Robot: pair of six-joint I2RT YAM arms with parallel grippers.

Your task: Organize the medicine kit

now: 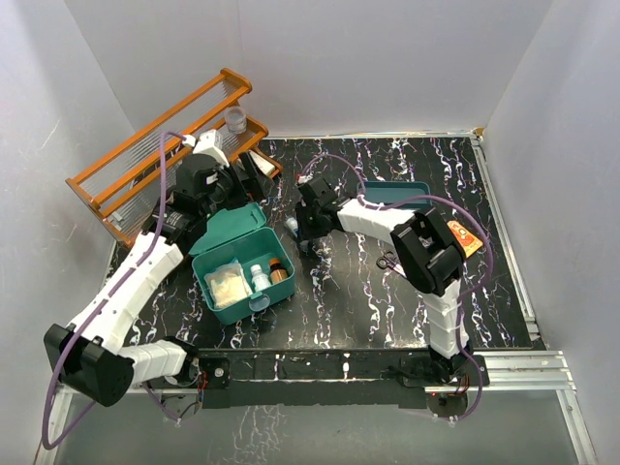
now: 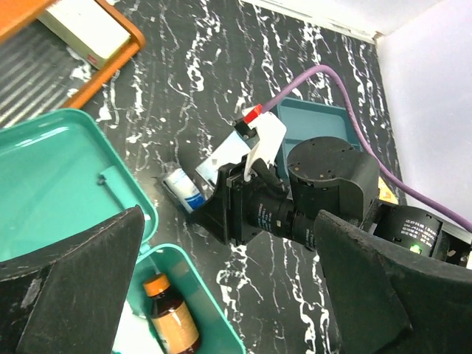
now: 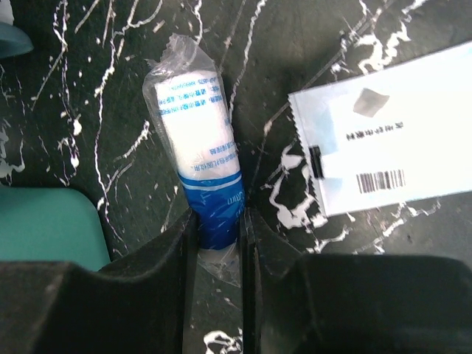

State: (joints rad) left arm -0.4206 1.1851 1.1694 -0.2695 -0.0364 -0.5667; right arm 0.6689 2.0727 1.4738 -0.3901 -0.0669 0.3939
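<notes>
Closest to the right wrist lens, my right jaws were clenched on the blue end of a plastic-wrapped bandage roll (image 3: pixel 193 133), one dark finger pressed to each side. The roll lay on the desk (image 1: pixel 368 300), its white end pointing away from my wrist. My left jaws gaped wide and held nothing, hanging over the raised lid of the medicine kit (image 1: pixel 231 232).

Black with white veining, the desk carried everything. An orange wooden rack (image 1: pixel 155 160) stood at its far left corner. Just in front of the rack sat the kit, left of the middle, between my two arms. It was a teal-green box with rounded corners, its long axis running roughly left to right with the right end a little farther from me. It faced upward, the lid swung back toward the rack and the front latch toward the near edge. A shallow teal tray (image 1: pixel 397 191) lay well apart on the far right.

Inside the kit were a pale packet (image 1: pixel 228 283), a small white bottle (image 1: pixel 260 278) and an amber bottle (image 2: pixel 171 313) with an orange cap. A white barcoded sachet (image 3: pixel 391 140) lay flat just beside the roll.
</notes>
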